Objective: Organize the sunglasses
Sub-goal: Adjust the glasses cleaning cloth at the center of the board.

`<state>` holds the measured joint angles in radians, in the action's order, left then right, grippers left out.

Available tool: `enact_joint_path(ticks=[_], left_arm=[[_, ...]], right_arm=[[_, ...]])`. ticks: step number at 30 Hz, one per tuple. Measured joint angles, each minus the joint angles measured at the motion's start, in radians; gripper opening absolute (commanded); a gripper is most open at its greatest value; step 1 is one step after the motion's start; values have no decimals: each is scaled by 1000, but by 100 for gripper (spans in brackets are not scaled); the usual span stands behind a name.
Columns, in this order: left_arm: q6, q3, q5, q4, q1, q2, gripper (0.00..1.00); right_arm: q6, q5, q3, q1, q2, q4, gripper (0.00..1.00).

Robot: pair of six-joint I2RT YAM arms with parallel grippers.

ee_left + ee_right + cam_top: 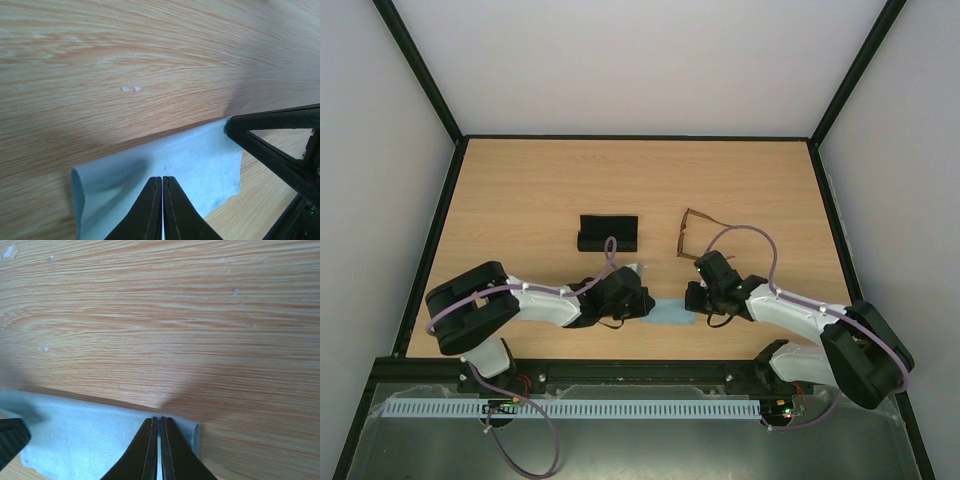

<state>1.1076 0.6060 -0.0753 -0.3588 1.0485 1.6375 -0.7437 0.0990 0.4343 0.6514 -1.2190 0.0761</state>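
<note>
Left gripper [163, 181], right gripper [159, 422] pinching blue cloth [195, 162] — sunglasses [698, 232] lying apart

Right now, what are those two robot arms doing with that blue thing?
Both arms are holding the light blue cloth. The left tool is pinched shut on one side of it and the right tool is pinched shut on the other side, low over the wooden table. The sunglasses lie farther back on the table, and nothing is touching them. They are not in the black case, which sits apart from them, so the tidying is not finished.
</note>
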Motion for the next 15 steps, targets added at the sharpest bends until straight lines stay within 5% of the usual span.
enact_joint_path(ticks=[15], left_arm=[[-27, -41, 16, 59, -70, -39, 3]], right_arm=[[16, -37, 35, -3, 36, 101, 11]])
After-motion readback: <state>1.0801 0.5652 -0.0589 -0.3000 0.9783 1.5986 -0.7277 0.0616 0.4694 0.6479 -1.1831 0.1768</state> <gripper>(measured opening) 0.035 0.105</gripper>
